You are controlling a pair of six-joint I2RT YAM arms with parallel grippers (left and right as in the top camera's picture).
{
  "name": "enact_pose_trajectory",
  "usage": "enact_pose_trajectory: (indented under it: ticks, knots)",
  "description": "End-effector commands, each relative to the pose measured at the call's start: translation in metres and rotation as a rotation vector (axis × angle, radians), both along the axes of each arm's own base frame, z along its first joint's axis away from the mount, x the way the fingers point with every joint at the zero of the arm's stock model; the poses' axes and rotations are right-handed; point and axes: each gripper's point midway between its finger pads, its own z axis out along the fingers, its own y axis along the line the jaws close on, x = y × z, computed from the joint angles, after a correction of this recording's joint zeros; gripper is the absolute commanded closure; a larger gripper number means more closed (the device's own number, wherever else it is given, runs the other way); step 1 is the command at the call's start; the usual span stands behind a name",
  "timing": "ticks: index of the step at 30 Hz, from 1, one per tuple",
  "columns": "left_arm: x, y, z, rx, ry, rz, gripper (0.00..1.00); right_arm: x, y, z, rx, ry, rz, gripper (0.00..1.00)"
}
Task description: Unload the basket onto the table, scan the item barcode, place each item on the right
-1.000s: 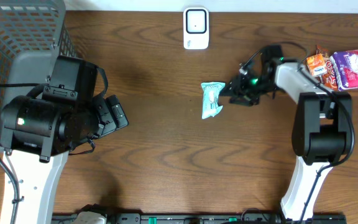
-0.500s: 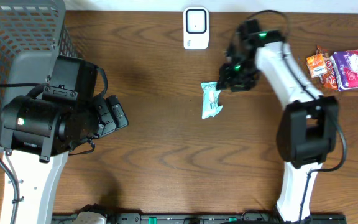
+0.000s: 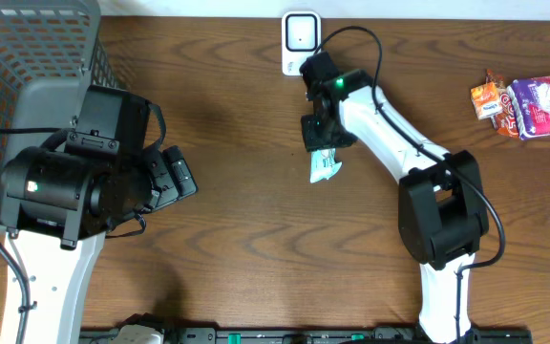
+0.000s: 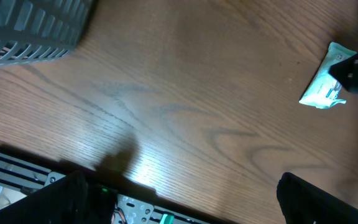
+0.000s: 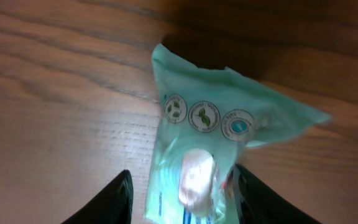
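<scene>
A mint-green packet (image 3: 326,168) lies flat on the wooden table, a little below the white barcode scanner (image 3: 300,41) at the back edge. My right gripper (image 3: 321,132) hangs over the packet's upper end and hides it from above. In the right wrist view the packet (image 5: 197,149) fills the space between the two dark fingers (image 5: 114,200). The gripper (image 5: 185,205) is open, with a thin strip of table showing beside the left finger. Blue barcode lines show at the packet's lower edge. My left gripper (image 3: 175,172) stays open and empty at the left; its wrist view shows the packet (image 4: 324,90) far right.
A grey mesh basket (image 3: 27,57) stands at the back left, partly under my left arm. Several snack packets (image 3: 528,103) lie at the far right. A black rail (image 4: 17,171) runs along the table's front edge.
My right arm swung left, from the packet's right side to directly over it, below the scanner. Its jaws narrowed slightly. The packet and left arm have not moved.
</scene>
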Motion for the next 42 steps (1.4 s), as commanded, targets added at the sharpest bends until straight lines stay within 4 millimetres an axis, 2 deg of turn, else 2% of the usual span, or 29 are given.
enact_pose_trajectory:
  ticks: [1,6,8,12,15,18,21,27,34,37,42]
  knots:
    - [0.001,0.003,0.000,0.010,0.001,0.013,0.02,-0.009,-0.001,-0.010,-0.043,-0.009,-0.029,0.53]
    - [0.001,0.003,0.000,0.010,0.001,0.013,0.02,-0.011,-0.001,-0.017,-0.061,-0.020,-0.025,0.55]
    - [0.001,0.003,0.000,0.010,0.001,0.013,0.02,-0.010,-0.001,-0.016,-0.059,-0.022,-0.025,0.63]
    - [0.001,0.003,0.000,0.010,0.001,0.013,0.02,-0.009,-0.001,-0.016,-0.056,-0.027,-0.035,0.88]
    - [0.001,0.003,0.000,0.010,0.001,0.013,0.02,-0.002,0.002,-0.013,-0.041,-0.052,-0.036,0.99]
    - [0.001,0.003,0.000,0.010,0.001,0.013,0.02,0.010,0.006,-0.003,-0.020,-0.090,-0.041,0.99]
    - [0.001,0.003,0.000,0.010,0.001,0.013,0.02,0.034,0.014,0.020,0.022,-0.168,-0.052,0.99]
    - [0.001,0.003,0.000,0.010,0.001,0.013,0.02,0.102,0.037,0.077,0.162,-0.444,-0.070,0.99]
    - [0.001,0.003,0.000,0.010,0.001,0.013,0.02,0.164,0.047,0.123,0.289,-0.739,-0.092,0.99]
    - [0.001,0.003,0.000,0.010,0.001,0.013,0.02,0.184,0.045,0.122,0.286,-0.827,-0.125,0.99]
    - [0.001,0.003,0.000,0.010,0.001,0.013,0.02,0.205,0.035,0.102,0.273,-0.881,-0.163,0.99]
